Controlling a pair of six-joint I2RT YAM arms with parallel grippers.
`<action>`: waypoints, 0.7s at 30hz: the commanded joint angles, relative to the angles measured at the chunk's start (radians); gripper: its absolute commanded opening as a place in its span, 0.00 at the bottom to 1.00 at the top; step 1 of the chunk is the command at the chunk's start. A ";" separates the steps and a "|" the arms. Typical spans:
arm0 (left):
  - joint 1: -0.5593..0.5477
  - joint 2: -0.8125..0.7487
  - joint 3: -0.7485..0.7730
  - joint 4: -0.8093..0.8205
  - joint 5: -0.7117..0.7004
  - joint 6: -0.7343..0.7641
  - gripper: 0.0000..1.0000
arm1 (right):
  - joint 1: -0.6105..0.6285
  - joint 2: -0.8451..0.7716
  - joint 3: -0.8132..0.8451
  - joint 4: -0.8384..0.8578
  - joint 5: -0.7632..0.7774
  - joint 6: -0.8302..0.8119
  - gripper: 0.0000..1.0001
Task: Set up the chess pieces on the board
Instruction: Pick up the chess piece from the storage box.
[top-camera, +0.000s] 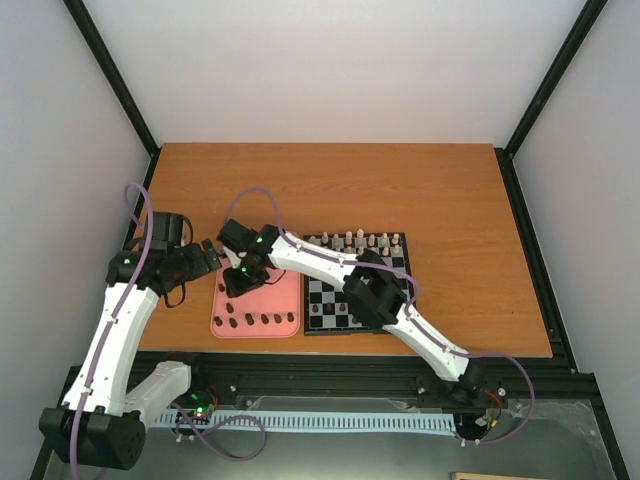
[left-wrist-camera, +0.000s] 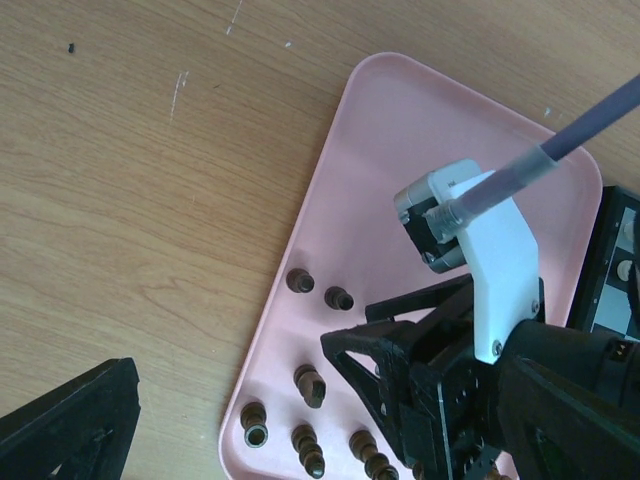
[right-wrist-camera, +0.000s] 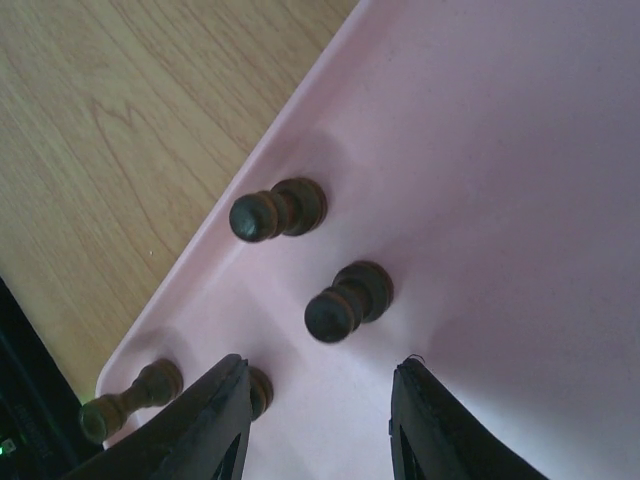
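Brown pieces (right-wrist-camera: 345, 300) beneath right end effector (right-wrist-camera: 320, 375)

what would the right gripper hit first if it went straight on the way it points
Probably the dark pawn on the pink tray, in line with the gap of the open right gripper. Depth is unclear; it might meet the tray floor instead.

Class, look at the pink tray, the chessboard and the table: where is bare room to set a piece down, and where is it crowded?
Free: far half of the pink rounded tray, beyond the open right gripper; bare wooden table past the black-and-pale chessboard. Crowded: tray's near edge with dark brown chess pieces; board's far row of cream pieces.
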 joint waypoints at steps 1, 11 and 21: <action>0.007 -0.005 0.046 -0.022 -0.008 -0.007 1.00 | 0.006 0.037 0.052 0.026 -0.003 0.007 0.39; 0.008 0.012 0.040 -0.021 -0.005 0.002 1.00 | 0.002 0.089 0.118 0.030 0.035 0.015 0.39; 0.008 0.024 0.035 -0.006 0.002 0.007 1.00 | -0.009 0.092 0.119 0.010 0.057 0.015 0.26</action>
